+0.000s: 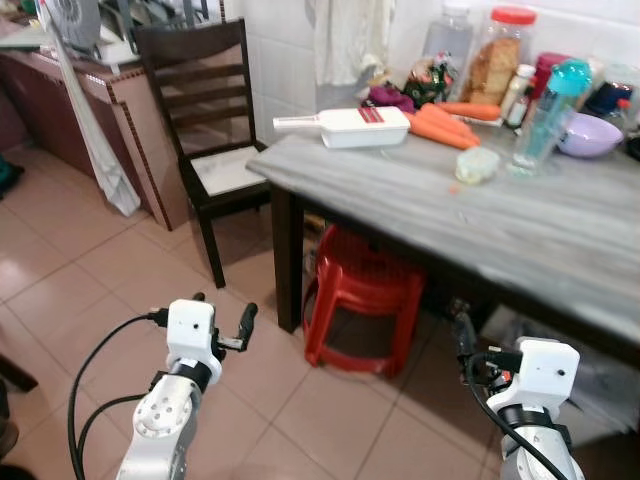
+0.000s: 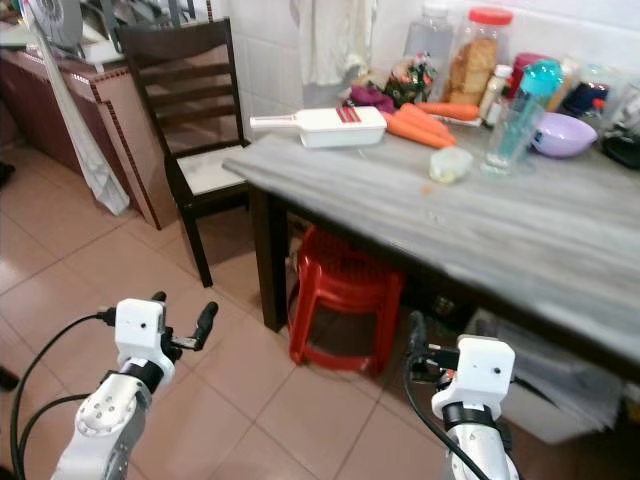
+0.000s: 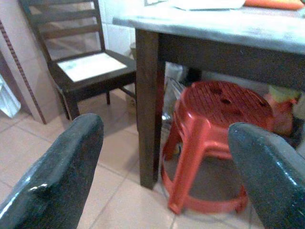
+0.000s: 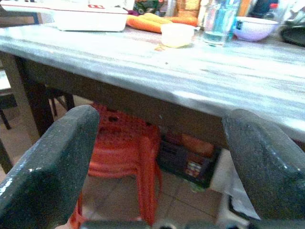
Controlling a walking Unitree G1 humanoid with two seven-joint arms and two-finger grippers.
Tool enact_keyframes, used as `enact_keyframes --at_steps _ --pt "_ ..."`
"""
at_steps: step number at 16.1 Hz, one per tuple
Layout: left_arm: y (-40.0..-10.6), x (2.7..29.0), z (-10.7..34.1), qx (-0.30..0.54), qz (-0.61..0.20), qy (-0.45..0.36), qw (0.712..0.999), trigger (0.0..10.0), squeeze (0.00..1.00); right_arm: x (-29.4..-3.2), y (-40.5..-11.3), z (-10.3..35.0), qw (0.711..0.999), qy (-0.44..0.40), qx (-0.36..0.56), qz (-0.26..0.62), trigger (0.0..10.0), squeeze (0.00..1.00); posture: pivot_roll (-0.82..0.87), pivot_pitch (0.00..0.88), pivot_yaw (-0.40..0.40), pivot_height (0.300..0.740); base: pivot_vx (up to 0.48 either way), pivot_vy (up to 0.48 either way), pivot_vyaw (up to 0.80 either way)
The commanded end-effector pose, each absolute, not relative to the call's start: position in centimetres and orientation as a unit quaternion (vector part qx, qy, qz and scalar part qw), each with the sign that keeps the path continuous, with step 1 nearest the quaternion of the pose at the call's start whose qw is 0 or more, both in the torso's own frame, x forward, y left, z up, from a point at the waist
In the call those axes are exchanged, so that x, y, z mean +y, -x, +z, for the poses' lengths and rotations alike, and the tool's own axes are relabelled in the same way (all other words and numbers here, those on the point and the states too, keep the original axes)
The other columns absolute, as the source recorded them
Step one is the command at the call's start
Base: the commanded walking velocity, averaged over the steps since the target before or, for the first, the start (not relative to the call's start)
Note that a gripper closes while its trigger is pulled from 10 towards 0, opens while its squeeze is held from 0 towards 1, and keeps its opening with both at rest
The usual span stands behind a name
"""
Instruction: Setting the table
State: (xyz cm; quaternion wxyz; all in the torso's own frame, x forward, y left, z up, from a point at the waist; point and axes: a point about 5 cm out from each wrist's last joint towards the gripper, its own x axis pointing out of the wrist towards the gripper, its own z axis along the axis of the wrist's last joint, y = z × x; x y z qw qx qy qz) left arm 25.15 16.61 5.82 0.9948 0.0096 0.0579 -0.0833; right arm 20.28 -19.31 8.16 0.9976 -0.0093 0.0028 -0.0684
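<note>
A grey wooden table (image 1: 520, 215) stands ahead of me and to the right. At its far side lie a white slicer box (image 1: 355, 127), several carrots (image 1: 445, 125), a small pale cup (image 1: 477, 165), a clear glass tumbler (image 1: 535, 140) and a purple bowl (image 1: 590, 135). My left gripper (image 1: 222, 308) hovers high over the tiled floor, short of the table's corner leg, open and empty. My right gripper (image 4: 161, 117) is held about level with the table's front edge, also open with nothing between its fingers.
A red plastic stool (image 1: 365, 295) sits under the table near the corner leg. A dark wooden chair (image 1: 215, 150) stands at the left against a tiled counter. Jars and bottles (image 1: 495, 60) line the wall. Boxes and bags (image 1: 600, 370) are stowed under the table's right part.
</note>
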Motion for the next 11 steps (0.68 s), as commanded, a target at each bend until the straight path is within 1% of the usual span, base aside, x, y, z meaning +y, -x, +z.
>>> enact_keyframes --at_steps 1,7,8,10,11 --pt "-25.1 16.7 6.0 0.055 -0.08 -0.01 0.995 10.0 0.0 -19.4 -20.3 8.6 0.997 0.014 -0.005 -0.072 10.0 0.0 0.07 0.0 -0.023 0.74 -0.296 0.0 0.0" --pt "-25.1 16.5 5.9 0.06 -0.086 -0.013 0.994 10.0 0.0 -19.5 -20.1 8.1 0.997 0.012 0.018 -0.077 10.0 0.0 0.06 0.0 -0.022 0.74 -0.308 0.0 0.0" --pt "-25.1 16.4 6.0 0.052 -0.096 -0.014 0.994 10.0 0.0 -19.9 -20.1 7.7 0.994 0.013 0.035 -0.099 10.0 0.0 0.06 0.0 -0.017 0.74 0.0 0.0 0.0" --pt "-25.1 16.3 6.1 0.053 -0.107 -0.005 0.993 10.0 0.0 -20.2 -20.2 7.6 0.993 0.024 0.042 -0.112 10.0 0.0 0.06 0.0 -0.012 0.74 0.0 0.0 0.0" --pt "-25.0 16.3 6.1 0.053 -0.115 0.003 0.992 10.0 0.0 -20.2 -20.3 7.4 0.992 0.016 0.048 -0.111 10.0 0.0 0.06 0.0 -0.011 0.74 0.0 0.0 0.0"
